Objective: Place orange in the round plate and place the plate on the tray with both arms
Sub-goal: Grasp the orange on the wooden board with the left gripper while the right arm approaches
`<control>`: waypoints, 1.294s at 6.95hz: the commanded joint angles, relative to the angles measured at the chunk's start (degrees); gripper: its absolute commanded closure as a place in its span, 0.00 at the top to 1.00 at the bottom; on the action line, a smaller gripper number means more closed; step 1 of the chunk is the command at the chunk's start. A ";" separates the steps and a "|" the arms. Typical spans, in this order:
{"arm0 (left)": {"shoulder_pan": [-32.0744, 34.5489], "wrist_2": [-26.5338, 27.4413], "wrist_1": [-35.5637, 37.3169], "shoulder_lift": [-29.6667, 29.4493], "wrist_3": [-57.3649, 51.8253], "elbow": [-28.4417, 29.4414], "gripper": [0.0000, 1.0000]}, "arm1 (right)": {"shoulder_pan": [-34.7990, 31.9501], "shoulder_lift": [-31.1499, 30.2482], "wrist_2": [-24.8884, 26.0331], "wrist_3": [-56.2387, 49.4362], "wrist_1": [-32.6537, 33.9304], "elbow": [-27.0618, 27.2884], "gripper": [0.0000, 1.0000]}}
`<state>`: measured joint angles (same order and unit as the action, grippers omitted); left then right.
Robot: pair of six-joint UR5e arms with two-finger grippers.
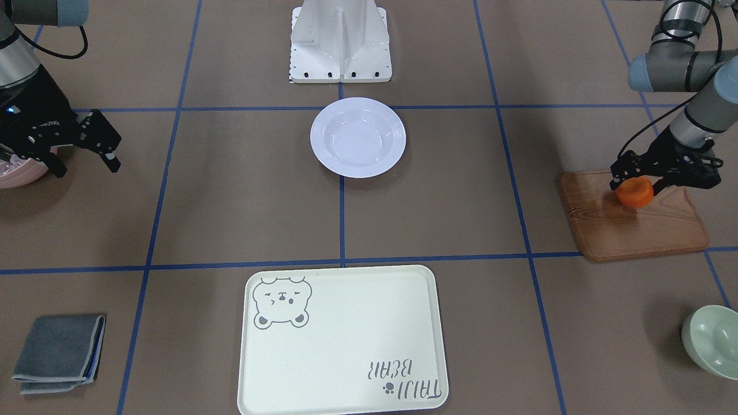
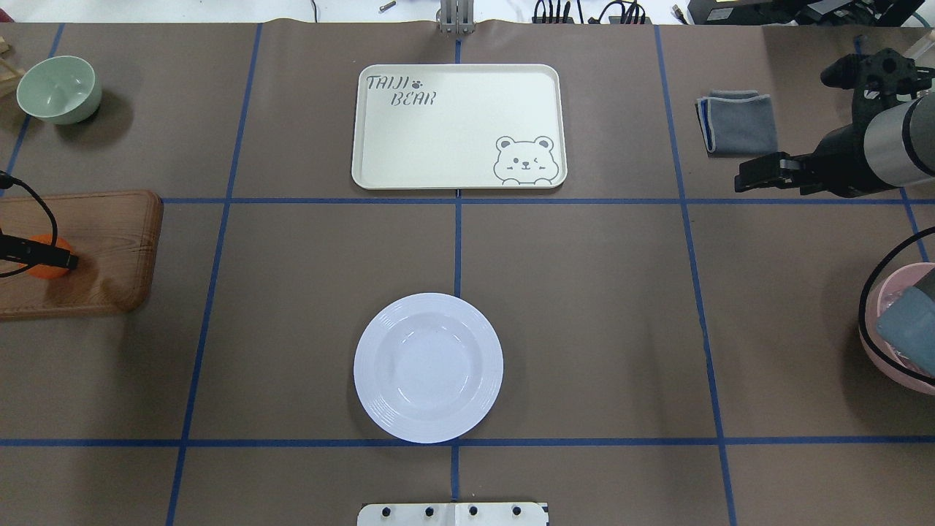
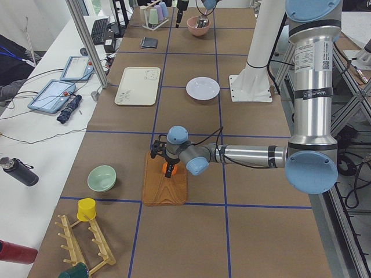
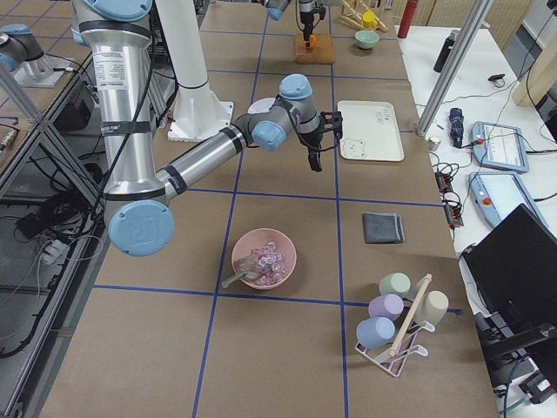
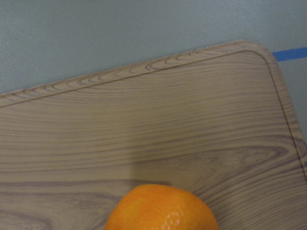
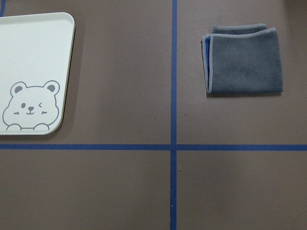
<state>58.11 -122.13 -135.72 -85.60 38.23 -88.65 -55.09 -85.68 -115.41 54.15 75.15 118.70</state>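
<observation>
**Orange pickup under way on the board**

The orange (image 1: 634, 193) sits on the wooden board (image 1: 640, 230), well apart from the empty plate (image 1: 357, 136) and the tray (image 1: 340, 346). The left end effector (image 1: 636, 182) straddles it, a finger on each side; I cannot tell whether they pinch it. The next move likely calls for a firm grip, a lift and a carry to the plate. The right end effector (image 1: 86, 167) hangs spread and empty.

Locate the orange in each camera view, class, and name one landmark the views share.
Front-facing: orange far right, mid-height.
Overhead: orange at the left edge, mid-height.
Exterior left: orange just left of centre.
Exterior right: orange near the top edge, just right of centre.
Left wrist: orange bottom centre, cut off.
Right wrist: not in view.
Shared landmark: the brown wooden board under it, absent only from the right wrist view.
</observation>
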 commanded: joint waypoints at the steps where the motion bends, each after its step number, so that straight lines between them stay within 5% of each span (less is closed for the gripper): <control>1: -0.02 0.31 -0.15 0.00 0.00 0.15 0.86 | -0.02 0.16 0.01 -0.18 0.00 -0.22 1.00; 2: 0.07 -0.12 -0.24 0.00 0.00 -0.03 0.30 | -0.02 0.17 0.01 -0.19 0.00 -0.31 1.00; 3: 0.07 -0.30 -0.24 0.00 0.00 -0.55 0.00 | -0.02 0.17 0.10 -0.19 0.00 -0.31 1.00; 5: 3.91 -7.20 0.98 0.08 0.52 -5.10 0.00 | 0.07 0.34 0.01 -0.19 0.00 -0.40 1.00; 7: 4.03 -6.81 12.78 -3.84 7.77 -14.13 0.00 | 0.42 0.43 0.10 0.51 0.00 -0.40 1.00; 9: 0.36 -6.63 16.28 -8.43 16.74 -18.12 0.00 | 2.52 3.31 1.67 7.77 0.00 -0.05 1.00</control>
<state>60.92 -128.85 -121.65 -91.43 49.27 -104.25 -54.05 -84.16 -114.97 57.36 75.14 118.41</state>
